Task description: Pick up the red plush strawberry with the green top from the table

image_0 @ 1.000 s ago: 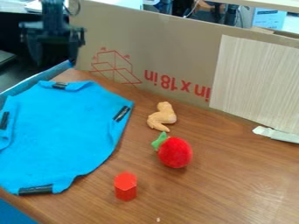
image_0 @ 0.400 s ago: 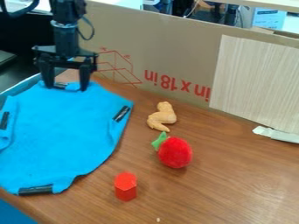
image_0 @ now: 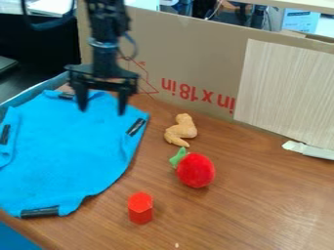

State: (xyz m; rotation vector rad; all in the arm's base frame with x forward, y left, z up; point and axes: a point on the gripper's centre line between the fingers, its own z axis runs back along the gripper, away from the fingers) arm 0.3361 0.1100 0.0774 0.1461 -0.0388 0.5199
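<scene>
You have a brown wood-grain table (image_0: 261, 210) running from the upper left to the lower right of the frame. On your left, a blue cloth (image_0: 65, 151) lies across it with 4 black strips (image_0: 40, 212) showing along its edges. Near the centre you see a tan toy chicken wing (image_0: 182, 130), and just below it a red plush fruit (image_0: 196, 170) with a green leafy top. Below centre, your red hexagonal block (image_0: 140, 208) stands upright beside the cloth. A tiny pale speck (image_0: 176, 245) sits at the bottom.

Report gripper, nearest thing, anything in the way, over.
Gripper open, nothing held, above far end of blue cloth. Cloth spread out. Toy chicken wing, red plush fruit and red block sit off the cloth, none under gripper.
</scene>
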